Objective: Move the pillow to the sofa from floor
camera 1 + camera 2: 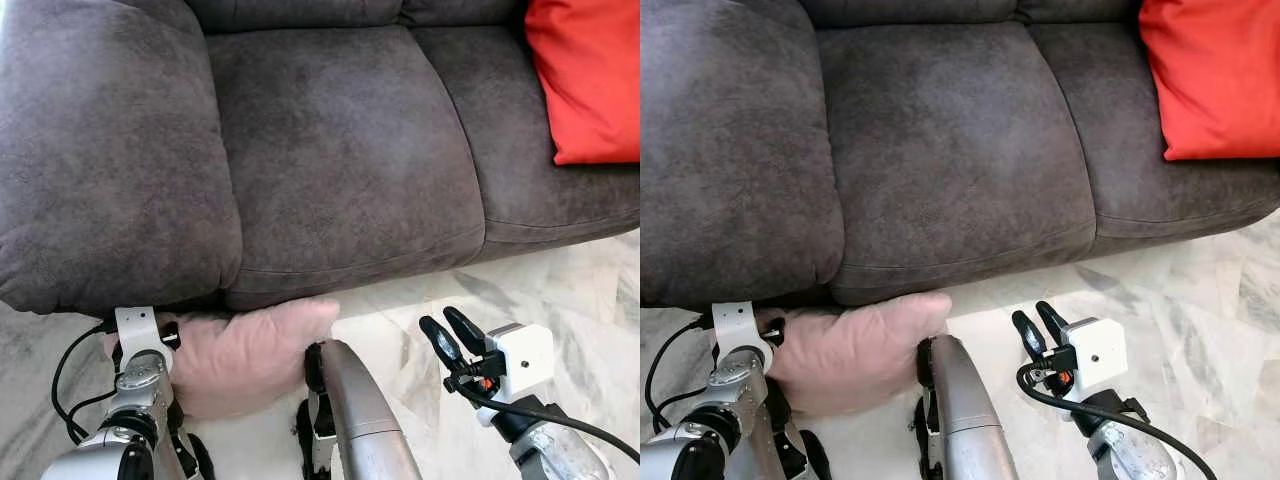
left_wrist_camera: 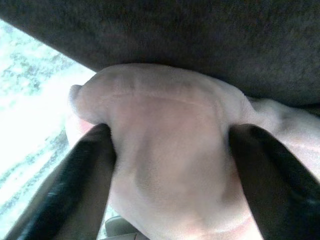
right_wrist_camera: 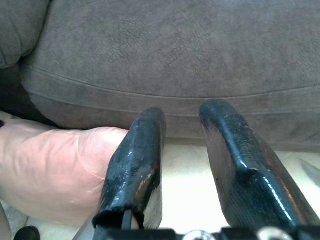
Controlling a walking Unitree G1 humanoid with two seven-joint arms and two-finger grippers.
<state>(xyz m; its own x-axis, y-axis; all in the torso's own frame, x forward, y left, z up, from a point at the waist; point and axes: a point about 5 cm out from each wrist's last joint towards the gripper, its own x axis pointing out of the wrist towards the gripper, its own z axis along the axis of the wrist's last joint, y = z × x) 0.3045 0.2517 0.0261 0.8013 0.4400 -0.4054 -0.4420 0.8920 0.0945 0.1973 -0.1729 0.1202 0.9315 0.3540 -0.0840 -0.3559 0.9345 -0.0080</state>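
Note:
A pale pink pillow (image 1: 245, 350) lies on the marble floor against the front of the dark grey sofa (image 1: 330, 150), its far edge tucked under the seat overhang. My left gripper (image 2: 175, 135) is down at the pillow's left end. Its two black fingers (image 2: 87, 165) press into the fabric from both sides, and the pillow (image 2: 165, 150) bulges between them. My right gripper (image 1: 447, 325) hovers above the floor to the right of the pillow (image 3: 50, 165), pointing at the sofa front, slightly open with nothing between its fingers.
A red cushion (image 1: 590, 80) rests on the sofa's right seat. The middle seat cushion is bare. A silver part of my body (image 1: 355, 400) stands just right of the pillow. Marble floor (image 1: 560, 290) stretches to the right.

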